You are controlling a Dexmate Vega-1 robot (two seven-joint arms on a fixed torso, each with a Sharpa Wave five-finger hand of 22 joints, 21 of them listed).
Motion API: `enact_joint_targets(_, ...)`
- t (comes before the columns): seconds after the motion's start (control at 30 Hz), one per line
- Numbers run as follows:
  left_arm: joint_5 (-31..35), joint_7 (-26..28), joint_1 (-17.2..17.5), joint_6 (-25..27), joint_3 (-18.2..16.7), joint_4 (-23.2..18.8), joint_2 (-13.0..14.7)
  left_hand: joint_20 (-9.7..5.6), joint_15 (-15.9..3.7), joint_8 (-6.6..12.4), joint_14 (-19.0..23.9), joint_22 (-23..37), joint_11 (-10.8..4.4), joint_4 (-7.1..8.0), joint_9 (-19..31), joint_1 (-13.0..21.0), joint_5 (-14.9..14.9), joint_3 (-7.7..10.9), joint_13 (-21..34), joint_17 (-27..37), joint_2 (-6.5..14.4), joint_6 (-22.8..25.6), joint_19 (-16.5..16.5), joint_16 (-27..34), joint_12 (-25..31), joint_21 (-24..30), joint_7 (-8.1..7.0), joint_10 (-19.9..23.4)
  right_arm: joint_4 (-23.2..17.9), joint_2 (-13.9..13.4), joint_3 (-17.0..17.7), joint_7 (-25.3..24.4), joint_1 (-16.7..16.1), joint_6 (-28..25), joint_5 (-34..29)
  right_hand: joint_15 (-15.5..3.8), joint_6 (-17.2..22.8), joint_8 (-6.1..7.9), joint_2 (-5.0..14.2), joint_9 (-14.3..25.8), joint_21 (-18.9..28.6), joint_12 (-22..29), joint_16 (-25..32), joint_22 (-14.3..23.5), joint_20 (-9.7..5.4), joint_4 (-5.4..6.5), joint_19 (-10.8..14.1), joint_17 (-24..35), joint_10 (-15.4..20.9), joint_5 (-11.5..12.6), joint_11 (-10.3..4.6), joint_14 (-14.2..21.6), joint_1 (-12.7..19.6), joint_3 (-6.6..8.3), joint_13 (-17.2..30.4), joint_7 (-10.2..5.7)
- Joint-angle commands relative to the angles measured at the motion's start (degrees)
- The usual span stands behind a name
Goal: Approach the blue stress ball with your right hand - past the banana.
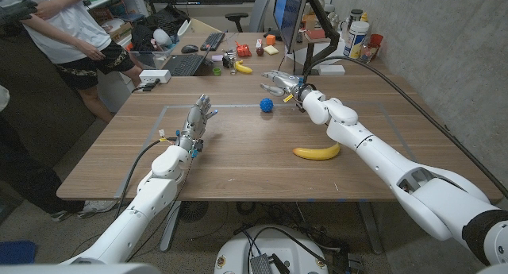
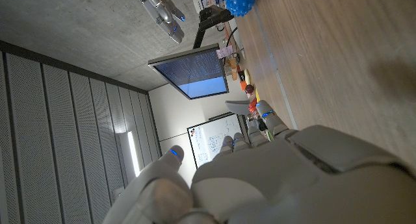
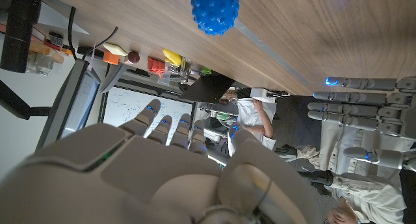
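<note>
Left hand (image 1: 196, 121): in the head view it sits left of centre above the wooden table (image 1: 238, 159), fingers extended up-frame and slightly apart, holding nothing. It rests on neither its edge nor its palm. It is idle and well apart from the task's thing.

Blue stress ball (image 1: 267, 105): just right of centre in the upper half of the head view, standing alone on bare wood close to the pale taped line (image 1: 230, 106). It is a small round ball, saturated blue, its surface covered in short rounded nubs, which the right wrist view (image 3: 214, 10) shows clearly. It looks soft and free to roll if nudged.

Banana (image 1: 317, 152): right of centre, lower in the frame than the ball, lying on its side and untouched.

Right hand (image 1: 280, 84): upper centre-right of the head view, beyond the banana, just up and right of the ball and not touching it. The fingers are spread and empty.

Assessment: the banana has been passed; the step in hand is the last closing of the approach. The next move calls for a short, slow travel toward the ball, fingers kept apart, without knocking it away.
</note>
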Motion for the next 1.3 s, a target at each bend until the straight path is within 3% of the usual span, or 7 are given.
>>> enact_joint_targets(0.03, -0.39, -0.55, 0.14, 0.01, -0.37, 0.31, 0.18, -1.32, 0.24, 0.47, -4.58, 0.15, 0.01, -0.03, 0.20, 0.12, 0.36, 0.44, 0.30, 0.16, 7.45, -7.39, -5.51, 0.27, 0.26, 0.56, -0.14, -4.64, 1.09, 0.60, -1.27, 0.12, 0.78, -0.07, -0.70, -4.22, -0.35, 0.17, 1.26, 0.33, -0.03, -0.03, -0.02, -0.04, -5.62, -0.36, 0.63, 0.18, -0.35, -0.04, -0.24, -0.33, 0.83, 0.10, 0.15, -0.28)
enact_joint_targets(0.6, -0.11, -0.34, 0.26, -0.07, -0.39, 0.86, -0.14, -1.29, 0.24, 0.54, -4.49, 0.15, -0.01, -0.03, 0.20, 0.12, 0.36, 0.44, 0.30, 0.16, 7.44, -7.12, -5.47, 0.30, 0.28, 0.58, -0.14, -4.55, 3.30, 1.03, -2.50, 0.11, 1.98, 1.03, -0.71, -4.42, -1.03, 0.02, 1.73, 0.34, -0.25, -0.05, -0.04, -0.04, -5.91, -0.79, 0.65, 0.18, -0.54, -0.08, -0.50, -0.34, 1.78, 0.60, 0.15, -0.59)
enact_joint_targets(1.3, 0.14, 0.14, 1.54, 0.64, -0.37, -1.57, 0.43, -1.33, 0.23, 0.53, -4.43, 0.14, 0.00, -0.05, 0.19, 0.15, 0.36, 0.45, 0.30, 0.17, 7.43, -7.02, -5.41, 0.31, 0.27, 0.61, -0.18, -4.50, 2.40, 0.28, -3.11, 1.58, 1.52, 0.38, -1.80, -4.56, -1.27, 0.08, 2.03, 0.36, -0.48, -0.08, 0.00, -0.01, -6.01, -0.92, 0.71, 0.27, -0.78, -0.20, -0.67, -0.45, 2.51, 1.01, 0.15, -0.75)
